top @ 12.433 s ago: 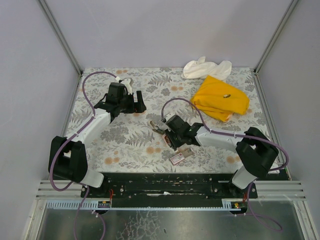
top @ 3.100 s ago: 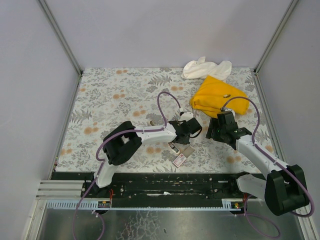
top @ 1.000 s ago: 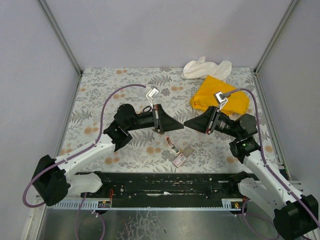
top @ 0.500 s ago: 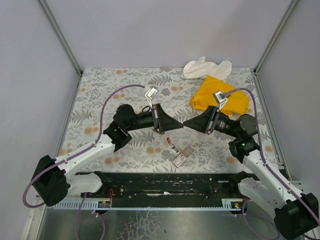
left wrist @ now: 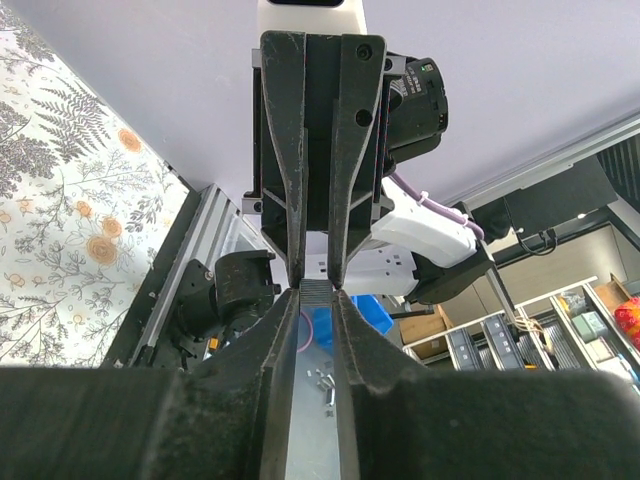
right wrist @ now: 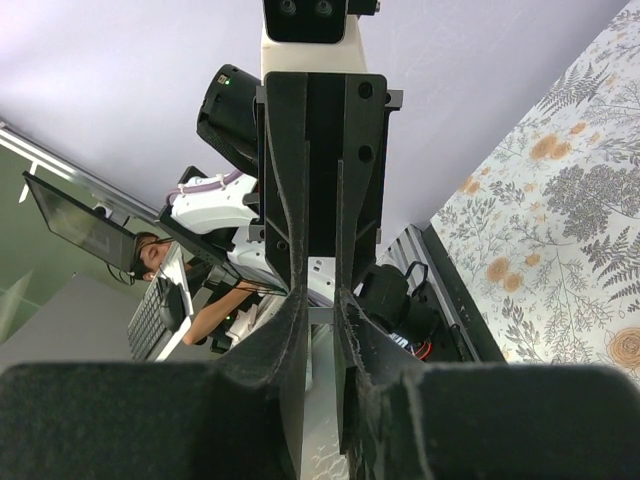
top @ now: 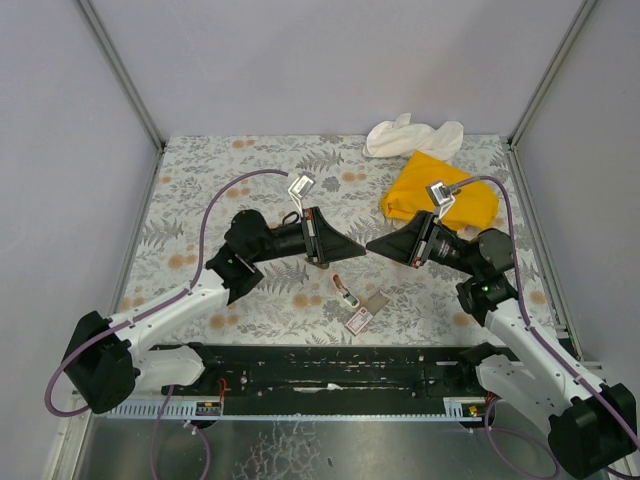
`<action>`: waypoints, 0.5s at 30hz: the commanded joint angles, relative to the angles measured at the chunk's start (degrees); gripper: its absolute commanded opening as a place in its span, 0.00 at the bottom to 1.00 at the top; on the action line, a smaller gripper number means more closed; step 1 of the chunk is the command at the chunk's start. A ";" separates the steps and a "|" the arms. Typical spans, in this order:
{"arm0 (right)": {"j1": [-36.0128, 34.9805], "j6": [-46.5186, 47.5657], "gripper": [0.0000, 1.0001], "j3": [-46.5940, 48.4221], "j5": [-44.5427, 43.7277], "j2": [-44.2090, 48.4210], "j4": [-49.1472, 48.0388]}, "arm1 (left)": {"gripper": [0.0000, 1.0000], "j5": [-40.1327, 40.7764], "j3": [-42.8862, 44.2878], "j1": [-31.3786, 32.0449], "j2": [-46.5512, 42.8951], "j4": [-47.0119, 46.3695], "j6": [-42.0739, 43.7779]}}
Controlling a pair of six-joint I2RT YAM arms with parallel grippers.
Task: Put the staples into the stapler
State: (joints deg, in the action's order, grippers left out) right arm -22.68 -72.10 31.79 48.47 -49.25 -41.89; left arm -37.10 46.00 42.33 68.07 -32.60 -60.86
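Print of grey ferns and orange blossoms covers the flat table (top: 230, 190). Above its middle, two black wedge-shaped pincers meet tip to tip in the air. The left pincer (top: 356, 250) is clamped tight on one short grey ridged metal strip (left wrist: 316, 291), held right at its fingertips. The right pincer (top: 374, 245) has its jaws standing narrow on either side of that same strip; whether it truly grips, I cannot tell.

On the table, nearer the arm bases than the meeting tips, lies one small flat pink cardboard box of staples (top: 357, 320) with a white label. One tan cardboard piece (top: 377, 302) sits just beside it, and one little reddish oblong thing (top: 344, 291) lies close by, too small to make out.

Two cloths sit at the far right. One is a folded yellow cloth (top: 440, 195), soft and thick, and just behind it is one crumpled white cloth (top: 412, 135).
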 commanded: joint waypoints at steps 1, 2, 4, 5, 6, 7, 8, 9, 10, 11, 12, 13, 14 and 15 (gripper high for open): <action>-1.05 -0.19 0.18 -0.38 -0.32 0.27 -3.30 | 0.21 1.77 -0.82 -0.30 -0.56 -2.67 -0.06; -1.03 0.22 0.18 -0.60 -0.53 0.30 -2.94 | 0.26 1.90 -0.80 -0.37 -0.53 -2.20 0.22; -1.03 1.37 0.18 -0.54 -0.97 0.21 -1.57 | 0.35 2.19 -0.85 -0.81 -0.62 -0.95 0.63; -1.05 2.20 0.18 -0.50 -1.27 0.07 -0.55 | 0.40 2.17 -1.21 -1.21 -0.71 -0.76 0.53; -0.99 3.37 0.18 -0.38 -1.46 -0.03 0.53 | 0.45 2.16 -1.51 -1.96 -0.87 -0.73 0.23; -1.05 4.20 0.18 -0.21 -1.59 -0.17 1.50 | 0.49 1.96 -1.87 -2.59 -1.13 -0.71 -0.02; -1.03 5.21 0.18 0.03 -1.68 -0.36 2.45 | 0.52 1.68 -2.29 -3.21 -1.36 -0.71 -0.24; -0.99 6.20 0.18 0.33 -1.76 -0.52 3.97 | 0.57 1.46 -2.62 -3.88 -1.57 -0.59 -0.39; -1.05 7.49 0.18 0.69 -1.91 -0.71 5.31 | 0.59 1.18 -2.97 -4.63 -2.03 -0.12 -0.40; -1.03 8.69 0.18 1.17 -1.94 -1.00 6.76 | 0.61 0.94 -3.16 -5.29 -2.37 0.54 -0.16; -1.01 10.16 0.18 1.74 -2.05 -1.25 8.45 | 0.63 0.81 -3.21 -6.07 -2.84 1.83 0.38; -1.04 11.75 0.18 2.37 -2.06 -1.50 10.12 | 0.64 0.75 -3.21 -6.92 -3.36 3.77 1.26; -1.01 13.38 0.18 3.09 -2.09 -1.80 12.12 | 0.64 0.82 -3.24 -7.84 -3.98 5.80 2.32; -1.05 15.20 0.18 3.89 -2.26 -2.12 14.15 | 0.64 1.32 -3.29 -8.79 -4.62 8.33 3.62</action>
State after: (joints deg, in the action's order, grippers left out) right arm -23.27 -64.77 31.16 47.13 -50.72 -34.02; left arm -35.77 43.03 36.36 66.50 -29.78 -60.66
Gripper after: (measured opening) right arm 0.178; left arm 0.636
